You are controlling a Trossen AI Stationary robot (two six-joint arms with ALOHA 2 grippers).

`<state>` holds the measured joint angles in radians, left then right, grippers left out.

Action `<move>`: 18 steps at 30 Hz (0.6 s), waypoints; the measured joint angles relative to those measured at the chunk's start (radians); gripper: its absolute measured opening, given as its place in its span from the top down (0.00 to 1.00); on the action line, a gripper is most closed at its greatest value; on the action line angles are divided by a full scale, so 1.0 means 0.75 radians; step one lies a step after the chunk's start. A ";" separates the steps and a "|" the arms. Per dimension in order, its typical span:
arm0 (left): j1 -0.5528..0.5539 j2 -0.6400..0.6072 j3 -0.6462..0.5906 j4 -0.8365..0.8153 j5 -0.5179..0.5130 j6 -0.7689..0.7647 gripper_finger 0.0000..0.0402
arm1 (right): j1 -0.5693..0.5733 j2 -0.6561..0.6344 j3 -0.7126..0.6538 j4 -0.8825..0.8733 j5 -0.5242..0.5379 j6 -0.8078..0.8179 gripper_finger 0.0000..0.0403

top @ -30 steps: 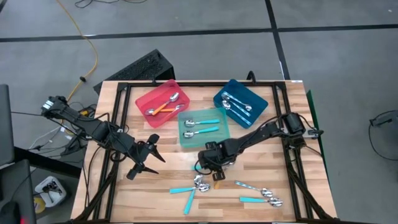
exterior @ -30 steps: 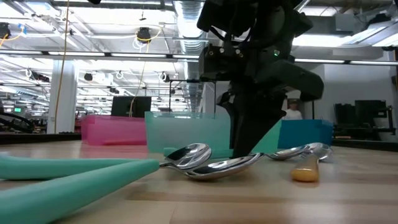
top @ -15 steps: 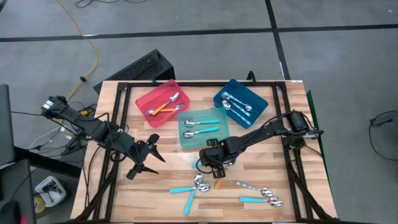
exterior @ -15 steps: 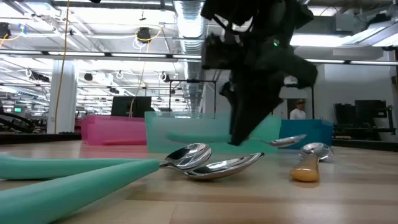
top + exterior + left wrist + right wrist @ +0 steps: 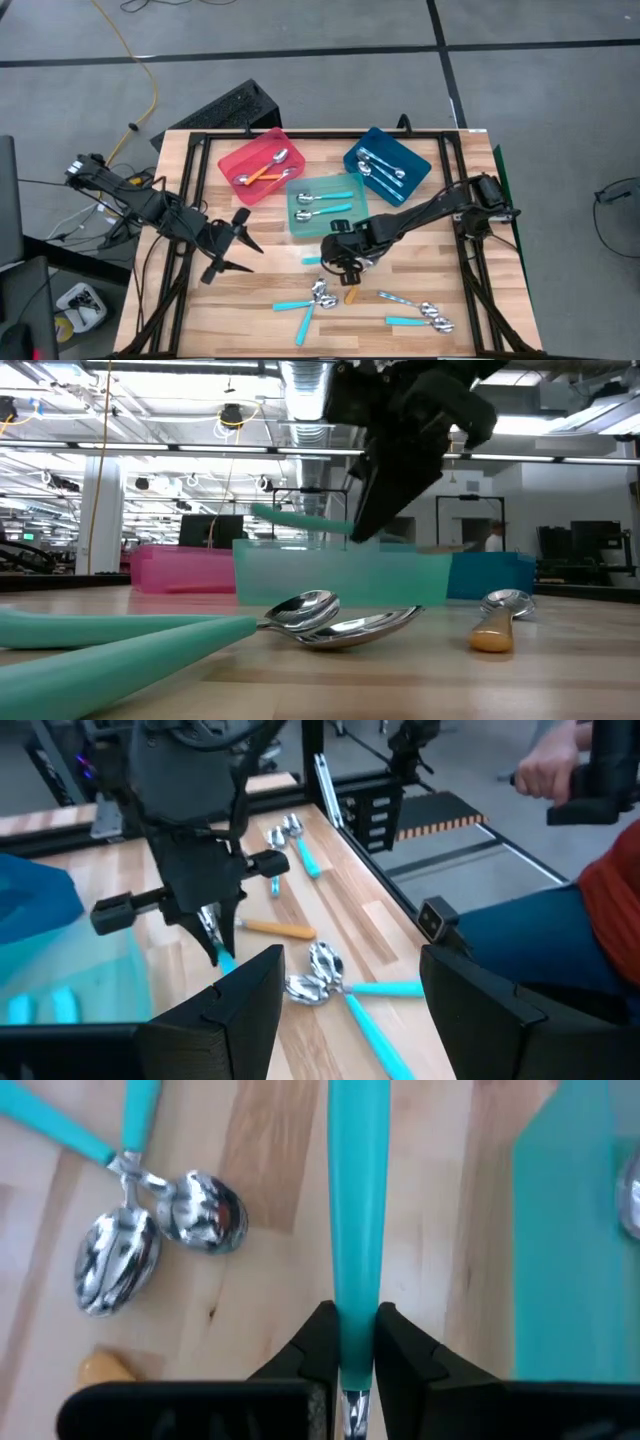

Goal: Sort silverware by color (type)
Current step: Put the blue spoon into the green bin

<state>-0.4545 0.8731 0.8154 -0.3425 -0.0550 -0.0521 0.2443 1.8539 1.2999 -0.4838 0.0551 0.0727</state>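
My right gripper point(image 5: 345, 262) hangs above the middle of the table, shut on a teal-handled spoon point(image 5: 355, 1200) lifted off the wood. On the table below lie more silverware: two teal spoons point(image 5: 300, 305) with bowls together point(image 5: 160, 1240), an orange-handled one point(image 5: 350, 295) and pale and teal ones point(image 5: 415, 312). A red tray point(image 5: 262, 165), a teal tray point(image 5: 325, 205) and a blue tray point(image 5: 388, 165) each hold spoons. My left gripper point(image 5: 235, 245) waits open at the table's left, holding nothing. My right gripper pinches the teal handle point(image 5: 355, 1325) between its two fingers point(image 5: 318, 1350), at the end near the metal neck. The fingers slant down from the table's right. The handle point(image 5: 300, 520) sticks out past the fingertips toward the table's left, nearly level and clear of the table.
Black frame rails point(image 5: 455, 200) run along the table's edges. A person's hand and sleeve point(image 5: 560, 780) show beyond the table's near edge in the left wrist view. Bare wood lies between the left gripper and the spoons.
My right gripper has risen from the table and tipped a little, staying shut. The teal-handled spoon has come up with it, lifted clear of the wood to about the height of the trays' rims.
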 joint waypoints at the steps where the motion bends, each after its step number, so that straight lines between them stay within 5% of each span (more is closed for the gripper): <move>1: 0.000 -0.009 0.000 0.002 -0.015 0.002 0.46 | 0.000 -0.007 -0.001 0.008 0.000 0.001 0.84; 18: 0.000 -0.093 0.000 0.039 -0.123 0.063 0.46 | 0.026 -0.195 0.001 0.213 0.000 -0.004 0.82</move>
<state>-0.4545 0.8036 0.8154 -0.3131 -0.1474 -0.0051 0.2638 1.7079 1.3004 -0.3240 0.0551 0.0697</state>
